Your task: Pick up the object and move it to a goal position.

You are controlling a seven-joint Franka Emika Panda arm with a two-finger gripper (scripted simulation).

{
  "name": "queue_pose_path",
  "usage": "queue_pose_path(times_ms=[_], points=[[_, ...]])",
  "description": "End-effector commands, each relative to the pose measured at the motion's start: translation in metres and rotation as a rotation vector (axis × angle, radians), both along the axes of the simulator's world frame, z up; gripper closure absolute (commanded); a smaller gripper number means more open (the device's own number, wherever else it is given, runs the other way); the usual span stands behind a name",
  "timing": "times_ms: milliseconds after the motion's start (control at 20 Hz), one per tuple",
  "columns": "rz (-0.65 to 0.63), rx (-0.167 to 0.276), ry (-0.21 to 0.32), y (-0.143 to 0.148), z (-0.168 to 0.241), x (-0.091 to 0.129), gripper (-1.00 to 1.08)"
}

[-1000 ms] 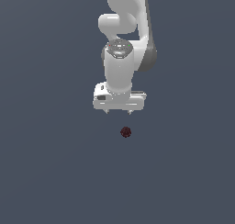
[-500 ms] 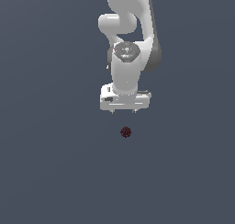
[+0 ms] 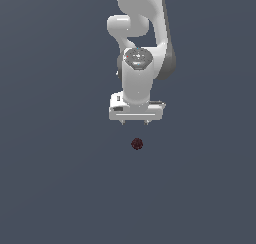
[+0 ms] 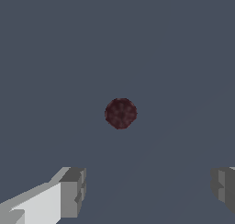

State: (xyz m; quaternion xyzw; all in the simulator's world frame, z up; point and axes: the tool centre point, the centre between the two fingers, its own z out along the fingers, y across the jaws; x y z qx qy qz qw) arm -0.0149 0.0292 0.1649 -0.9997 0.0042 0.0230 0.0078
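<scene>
Hovering near the object mid-surface, we centre the gripper, jaws spread wide (nothing held), then descend straight.

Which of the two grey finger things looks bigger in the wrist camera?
The finger with the white piece beside it shows more; the other finger is cut by the picture's edge. The end effector is open, the red lump apart.

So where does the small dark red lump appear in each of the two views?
Exterior view: the dark red lump lies just below the white gripper, near the picture's centre.
Wrist view: the lump sits at the centre, beyond the fingers.
Shared landmark: the gripper's two fingers, spread apart.
</scene>
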Motion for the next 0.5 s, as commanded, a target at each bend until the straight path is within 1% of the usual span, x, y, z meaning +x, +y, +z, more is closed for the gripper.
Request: queue_pose_path(times_ms=[0,250,450], points=[[-0.029,-0.001,-0.001,0.001,-0.003,0.001,-0.92],[-0.115,-0.003,-0.004,0.003,-0.013,0.005,-0.92],[-0.208,-0.006,-0.007,0.006,-0.024,0.009,-0.92]])
